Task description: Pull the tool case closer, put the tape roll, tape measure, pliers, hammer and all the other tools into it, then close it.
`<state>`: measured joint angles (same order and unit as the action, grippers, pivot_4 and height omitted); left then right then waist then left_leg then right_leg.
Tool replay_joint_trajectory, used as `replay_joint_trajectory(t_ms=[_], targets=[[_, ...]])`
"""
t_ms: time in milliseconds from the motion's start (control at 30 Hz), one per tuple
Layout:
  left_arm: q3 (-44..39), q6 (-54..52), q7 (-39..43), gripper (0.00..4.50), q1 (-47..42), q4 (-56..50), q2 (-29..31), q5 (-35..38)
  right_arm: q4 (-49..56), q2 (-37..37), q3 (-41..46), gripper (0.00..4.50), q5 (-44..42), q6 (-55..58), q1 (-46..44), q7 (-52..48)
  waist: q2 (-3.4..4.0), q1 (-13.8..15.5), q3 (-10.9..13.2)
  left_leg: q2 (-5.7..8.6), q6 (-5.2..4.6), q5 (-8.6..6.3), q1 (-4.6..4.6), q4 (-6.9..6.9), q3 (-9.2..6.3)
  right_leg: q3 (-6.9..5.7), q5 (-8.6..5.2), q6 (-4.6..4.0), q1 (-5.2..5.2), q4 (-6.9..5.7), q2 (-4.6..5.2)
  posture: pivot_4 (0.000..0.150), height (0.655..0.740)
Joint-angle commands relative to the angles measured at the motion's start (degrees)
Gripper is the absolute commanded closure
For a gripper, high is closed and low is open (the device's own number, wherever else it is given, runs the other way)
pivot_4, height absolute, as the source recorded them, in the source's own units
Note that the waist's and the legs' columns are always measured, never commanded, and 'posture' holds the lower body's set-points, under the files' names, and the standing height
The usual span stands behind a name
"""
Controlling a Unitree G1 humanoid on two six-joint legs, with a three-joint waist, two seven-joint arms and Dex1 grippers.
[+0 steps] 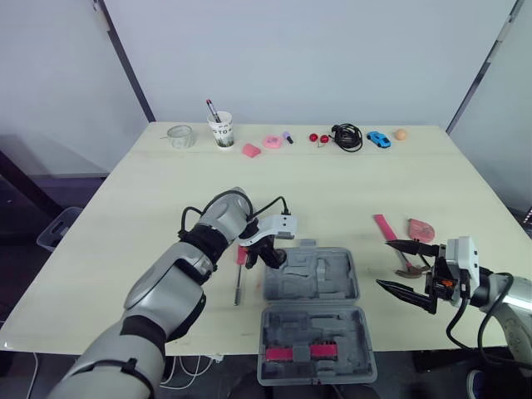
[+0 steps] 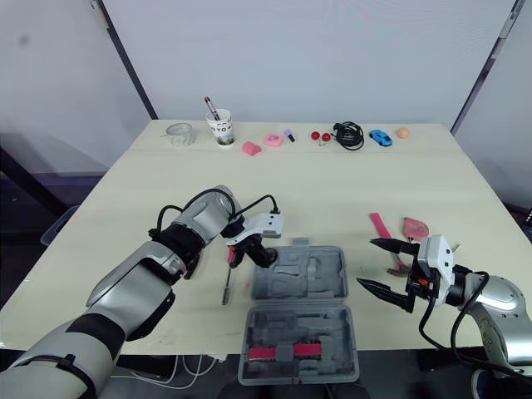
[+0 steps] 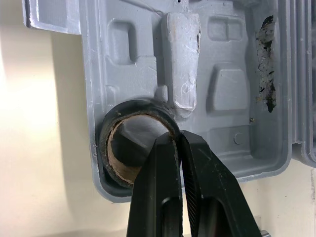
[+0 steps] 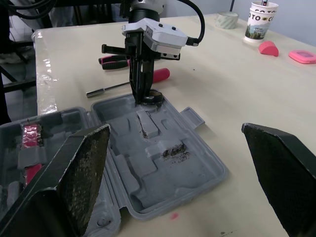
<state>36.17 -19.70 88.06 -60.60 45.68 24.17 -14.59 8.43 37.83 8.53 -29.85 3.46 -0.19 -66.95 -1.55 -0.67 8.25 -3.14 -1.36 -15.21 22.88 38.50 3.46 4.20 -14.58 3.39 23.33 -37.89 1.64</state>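
Head view: left arm reaches forward with the elbow bent and the wrist turned down. The left gripper (image 1: 270, 258) points steeply down at the far left corner of the tool case (image 1: 312, 283). The case is grey moulded plastic and lies open in two halves by the near edge of the table (image 1: 332, 183), about mid-width. Right arm is low over the near right corner. The right gripper (image 1: 384, 263) is level, its jaws spread wide and holding nothing. A screwdriver (image 1: 238, 278) with a red handle and thin metal shaft lies on the table just left of the case.

Left wrist view: black ribbed fingers (image 3: 158, 187) are drawn almost together, nipping the wall of the tape roll (image 3: 112, 163). The roll is a black ring with a brown cardboard core. It sits tilted in the round pocket at the case's corner. The tray around it is matte, with stepped recesses.

Right wrist view: both matte pads stand far apart at the sides. Pliers (image 4: 114, 60) with red and black grips lie beyond the screwdriver. A paper cup (image 4: 259, 22) stands toward the far edge
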Motion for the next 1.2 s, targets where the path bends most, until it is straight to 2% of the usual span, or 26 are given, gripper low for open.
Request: replay_joint_trajectory(t_ms=[33,333,367,400,467,567,667,700,1200], targets=[[-1.47,-0.40,0.82,4.45,-1.89,-0.33,0.75,-0.43,0.75,0.32,1.46,0.00,-0.36,-1.39,0.08,-0.09,0.00,0.00,0.00,0.00,0.00,0.00,0.00,0.00,0.00,0.00,0.00,0.00,0.00,0.00,0.00,0.150,0.7400],[-1.16,0.16,1.15,4.45,-1.90,-0.63,0.73,-0.59,0.20,0.11,1.32,0.00,-0.21,-2.19,0.35,-0.25,0.00,0.00,0.00,0.00,0.00,0.00,0.00,0.00,0.00,0.00,0.00,0.00,0.00,0.00,0.00,0.150,0.7400],[-1.15,0.14,1.19,3.97,-1.88,-0.69,0.72,-0.57,0.14,0.13,1.32,0.00,-0.21,-2.26,0.37,-0.24,0.00,0.00,0.00,0.00,0.00,0.00,0.00,0.00,0.00,0.00,0.00,0.00,0.00,0.00,0.00,0.150,0.7400],[-1.28,0.28,0.84,3.78,-1.82,-0.70,0.66,-0.54,0.14,0.14,1.34,0.00,-0.26,-2.26,0.42,-0.23,0.00,0.00,0.00,0.00,0.00,0.00,0.00,0.00,0.00,0.00,0.00,0.00,0.00,0.00,0.00,0.150,0.7400],[-1.50,0.45,-0.05,3.05,-1.85,-0.42,0.48,-0.66,0.19,0.19,1.36,0.00,-0.33,-2.22,0.52,-0.26,0.00,0.00,0.00,0.00,0.00,0.00,0.00,0.00,0.00,0.00,0.00,0.00,0.00,0.00,0.00,0.150,0.7400],[-1.77,0.20,0.52,1.42,-1.82,-0.69,0.36,-0.37,0.20,0.25,1.41,0.00,-0.34,-2.26,0.77,-0.30,0.00,0.01,0.00,0.00,0.00,0.00,0.01,0.00,0.00,0.00,0.00,0.00,0.00,0.01,0.00,0.150,0.7400],[-1.97,-0.14,0.89,0.20,-1.80,-1.31,0.20,-0.04,0.18,0.30,1.51,0.00,-0.34,-2.35,1.01,-0.35,0.00,0.06,0.00,0.00,0.00,0.00,0.01,0.00,0.00,0.00,0.00,0.00,0.00,0.00,0.00,0.150,0.7400],[-1.94,-0.23,0.99,0.08,-1.80,-1.51,0.21,0.03,0.17,0.30,1.52,0.00,-0.33,-2.37,1.08,-0.34,0.00,0.07,0.00,0.00,0.00,0.00,0.01,0.00,-0.02,-0.01,0.00,0.00,0.00,0.00,0.00,0.150,0.7400],[-1.41,-4.07,4.44,0.08,-0.92,-7.17,1.62,2.03,-0.41,0.36,1.72,0.00,-0.16,-2.88,1.45,-0.28,-0.01,0.00,0.00,0.01,0.00,0.00,0.02,0.00,-0.03,-0.01,0.00,0.00,0.00,0.01,-0.01,0.150,0.7400]])
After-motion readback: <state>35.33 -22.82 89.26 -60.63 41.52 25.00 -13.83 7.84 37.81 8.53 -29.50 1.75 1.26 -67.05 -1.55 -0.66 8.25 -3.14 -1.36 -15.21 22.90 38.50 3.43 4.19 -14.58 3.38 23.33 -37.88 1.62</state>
